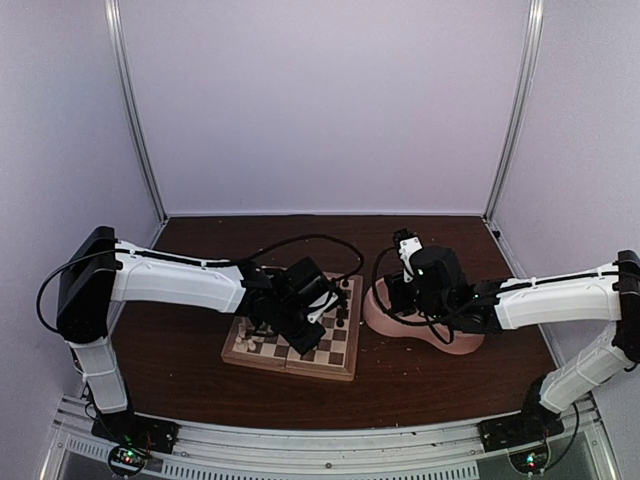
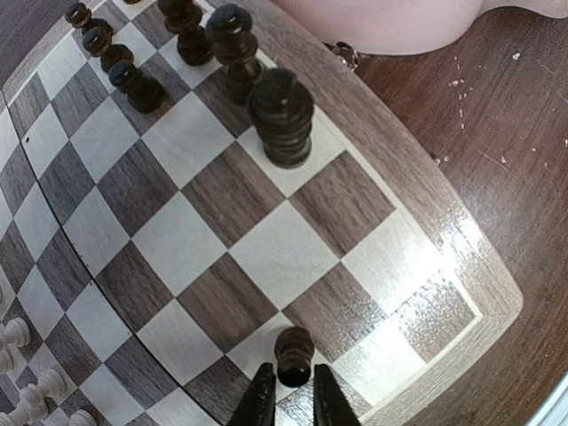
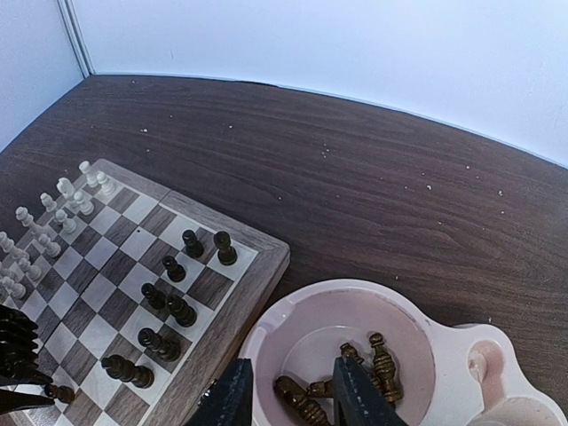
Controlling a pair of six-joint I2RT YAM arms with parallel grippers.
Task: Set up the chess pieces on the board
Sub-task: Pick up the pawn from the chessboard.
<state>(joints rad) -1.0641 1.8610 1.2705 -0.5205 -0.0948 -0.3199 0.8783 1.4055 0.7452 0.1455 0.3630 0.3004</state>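
Pawn [image 2: 294,353] handling looks like your step: left tool [image 2: 291,380] sits close around it, grip impossible to tell. Right tool [image 3: 293,371] hangs spread above bowl [image 3: 395,321]; lower it squarely onto a piece [image 3: 383,368].

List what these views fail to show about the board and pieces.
- Top view: the left arm covers much of the board.
- Left wrist view: cream pieces cut off by the left edge.
- Right wrist view: jaws mask some bowl pieces; bottom edge crops the bowl.
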